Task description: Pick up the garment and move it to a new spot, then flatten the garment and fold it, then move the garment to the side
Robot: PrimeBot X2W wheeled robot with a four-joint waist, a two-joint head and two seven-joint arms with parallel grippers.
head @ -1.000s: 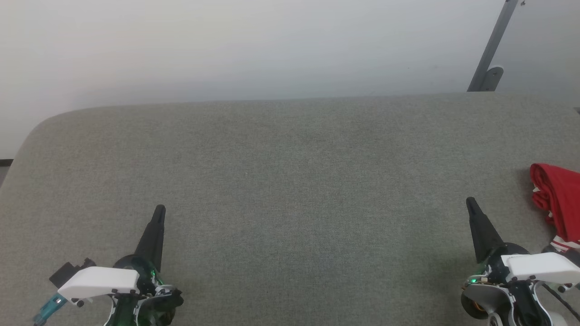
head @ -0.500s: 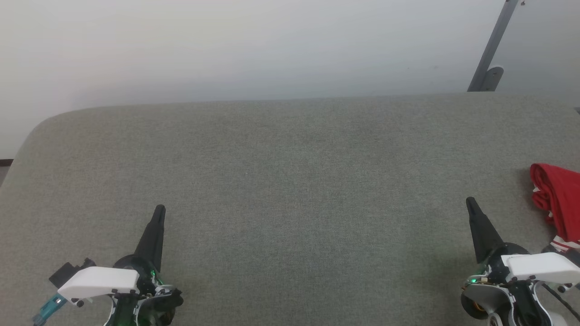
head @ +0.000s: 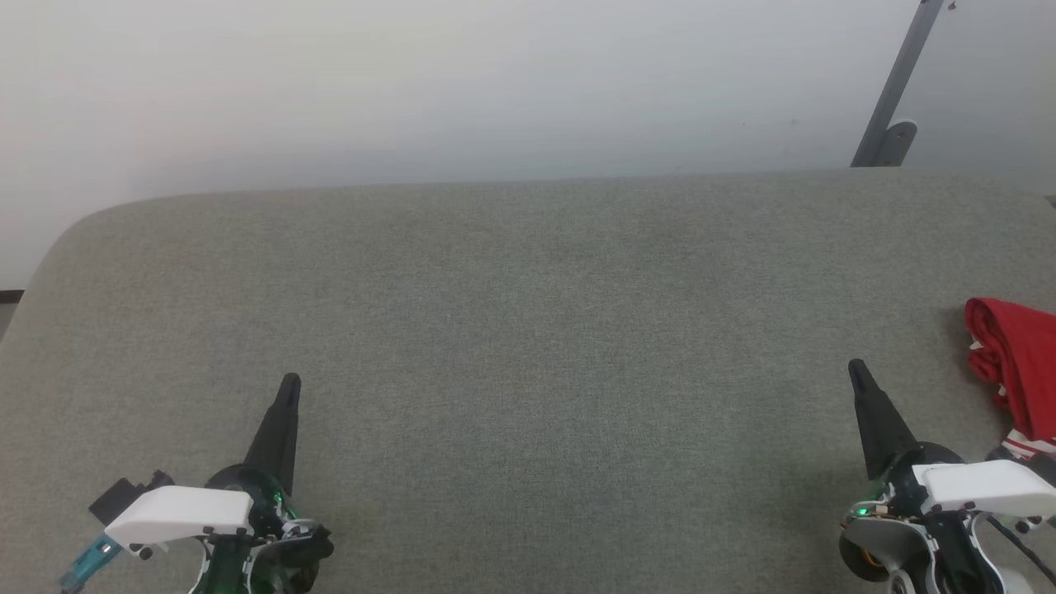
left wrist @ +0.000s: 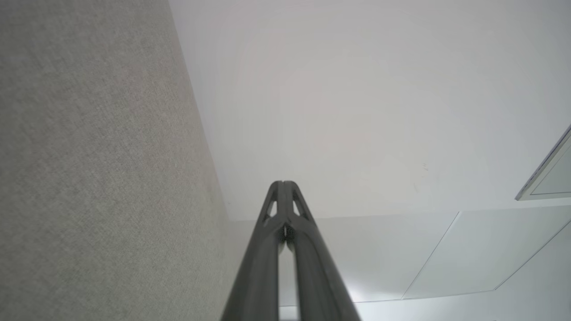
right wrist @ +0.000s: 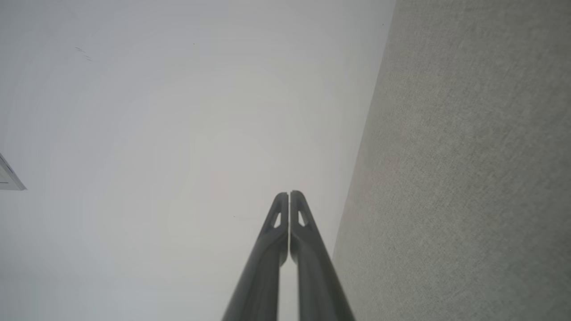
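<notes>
Garment (head: 1016,371) sits at the far right edge of the head view: red fabric, bunched in folds, cut off by the frame. White-and-red striped trim (head: 1025,448) pokes out at its lower end, just above the right arm's white wrist cover (head: 982,483). It lies loose on the grey fabric surface (head: 528,330), toward the near right part. Right gripper (head: 855,367) is the closest tool: near the garment on its left, apart from it, no contact. Its fingers are pressed together into one dark spike with nothing held, pointing up the view with a slight lean left. Right wrist view agrees: two fingers meet at the tips with a hairline seam between them, grey surface along the right side, pale wall beyond. Left gripper (head: 290,381) is well apart from the garment, at the lower left of the head view. Same state: fingers closed on each other, empty, leaning slightly right. Left wrist view: tips touching, a thin slit lower toward the base, grey surface on the left, white wall ahead. Both grippers sit over the near part of the surface. Behind the surface is a plain pale wall (head: 412,82), with a grey metal strut (head: 895,91) with a rounded foot at upper right.
</notes>
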